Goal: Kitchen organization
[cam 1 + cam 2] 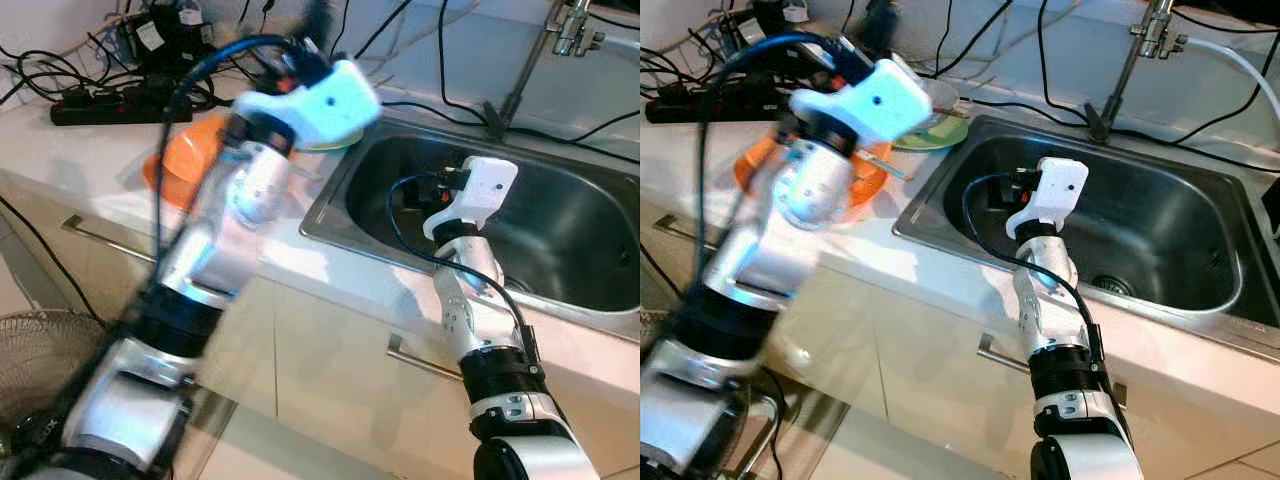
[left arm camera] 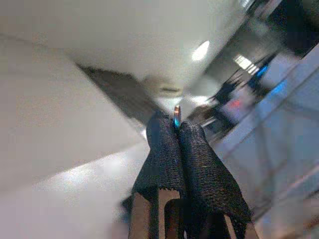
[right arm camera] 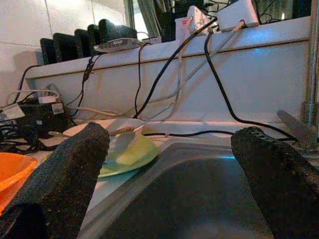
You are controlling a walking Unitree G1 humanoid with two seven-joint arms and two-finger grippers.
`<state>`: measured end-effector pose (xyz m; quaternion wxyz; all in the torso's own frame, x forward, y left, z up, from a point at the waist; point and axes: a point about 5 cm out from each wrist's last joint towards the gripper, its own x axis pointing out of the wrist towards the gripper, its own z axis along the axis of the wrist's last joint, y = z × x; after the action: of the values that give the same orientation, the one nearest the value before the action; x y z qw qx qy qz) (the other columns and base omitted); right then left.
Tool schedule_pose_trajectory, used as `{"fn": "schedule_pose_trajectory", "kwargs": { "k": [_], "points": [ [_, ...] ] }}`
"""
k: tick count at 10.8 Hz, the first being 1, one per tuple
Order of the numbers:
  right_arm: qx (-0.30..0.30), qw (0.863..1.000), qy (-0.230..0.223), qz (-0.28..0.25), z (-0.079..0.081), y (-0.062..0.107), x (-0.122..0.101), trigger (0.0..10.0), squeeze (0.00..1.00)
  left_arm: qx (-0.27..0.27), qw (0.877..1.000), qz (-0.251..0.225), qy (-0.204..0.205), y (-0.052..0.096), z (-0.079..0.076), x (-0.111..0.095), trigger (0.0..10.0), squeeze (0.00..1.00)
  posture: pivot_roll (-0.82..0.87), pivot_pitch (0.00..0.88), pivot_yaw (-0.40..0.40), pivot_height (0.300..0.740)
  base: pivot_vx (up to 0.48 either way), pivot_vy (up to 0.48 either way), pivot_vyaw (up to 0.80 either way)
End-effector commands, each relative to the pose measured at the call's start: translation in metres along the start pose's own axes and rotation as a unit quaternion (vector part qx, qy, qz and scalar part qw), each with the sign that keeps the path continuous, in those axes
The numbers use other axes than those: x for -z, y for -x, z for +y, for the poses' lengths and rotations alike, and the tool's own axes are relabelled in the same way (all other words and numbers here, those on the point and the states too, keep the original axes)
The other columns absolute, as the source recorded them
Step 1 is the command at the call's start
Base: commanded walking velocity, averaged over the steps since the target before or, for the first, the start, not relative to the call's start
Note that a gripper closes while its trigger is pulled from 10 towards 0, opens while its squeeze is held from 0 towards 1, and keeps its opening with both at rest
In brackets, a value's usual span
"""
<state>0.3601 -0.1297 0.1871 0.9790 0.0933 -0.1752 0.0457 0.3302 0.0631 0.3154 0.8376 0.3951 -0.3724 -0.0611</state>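
From the head, I see my left arm blurred over the orange bowl (image 1: 180, 165) upper left; right gripper (image 3: 174, 164) over the sink (image 1: 1200, 300). Left wrist: fingers (image 2: 164, 149) pinch something thin, possibly metal. Right wrist: fingers wide, green plate (image 3: 132, 154) centre-left.

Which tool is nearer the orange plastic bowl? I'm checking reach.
Left. The left tool is above the orange plastic bowl on the counter; the right tool is over the steel sink, farther away.
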Motion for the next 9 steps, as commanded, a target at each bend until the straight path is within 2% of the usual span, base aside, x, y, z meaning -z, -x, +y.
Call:
{"fn": "schedule_pose_trajectory", "kwargs": {
  "k": [1,2,3,5,6,7,9],
  "points": [
    [-0.004,1.0,0.005,-0.013,-0.001,-0.003,-0.005,10.0,1.0,0.02,0.998,-0.009,0.057,0.002,-0.006,-0.001,10.0,0.0,0.21,0.0,-0.051,0.725,0.0,0.0,0.0],
    [-0.022,0.999,0.024,-0.025,-0.002,-0.002,-0.008,10.0,1.0,0.044,0.987,-0.022,0.152,0.004,-0.015,-0.006,10.0,0.0,0.21,0.0,-0.047,0.725,0.0,0.0,0.0],
    [-0.045,0.998,0.029,-0.035,-0.002,-0.001,-0.013,10.0,1.0,0.054,0.979,-0.026,0.194,0.005,-0.019,-0.008,10.0,0.0,0.2,0.0,-0.038,0.725,0.0,0.0,0.0],
    [-0.1,0.994,0.033,-0.039,0.0,0.0,-0.019,10.0,1.0,0.069,0.966,-0.029,0.249,0.003,-0.023,-0.009,10.0,0.0,0.19,0.0,-0.036,0.725,0.0,0.0,0.0],
    [-0.151,0.987,0.031,-0.033,0.004,0.005,-0.02,10.0,0.16,0.083,0.956,-0.026,0.279,0.002,-0.026,-0.009,10.0,0.0,0.18,0.0,-0.031,0.725,0.0,0.0,0.0],
    [-0.184,0.982,0.032,-0.03,0.006,0.009,-0.02,10.0,0.0,0.089,0.955,-0.031,0.282,0.0,-0.027,-0.008,10.0,0.0,0.17,0.0,-0.029,0.725,0.0,0.0,0.0],
    [-0.225,0.974,0.022,-0.028,0.011,0.013,-0.024,10.0,0.0,0.116,0.95,-0.053,0.285,0.001,-0.032,-0.016,10.0,0.0,0.17,0.0,-0.03,0.725,0.0,0.0,0.0]
  ]
}}
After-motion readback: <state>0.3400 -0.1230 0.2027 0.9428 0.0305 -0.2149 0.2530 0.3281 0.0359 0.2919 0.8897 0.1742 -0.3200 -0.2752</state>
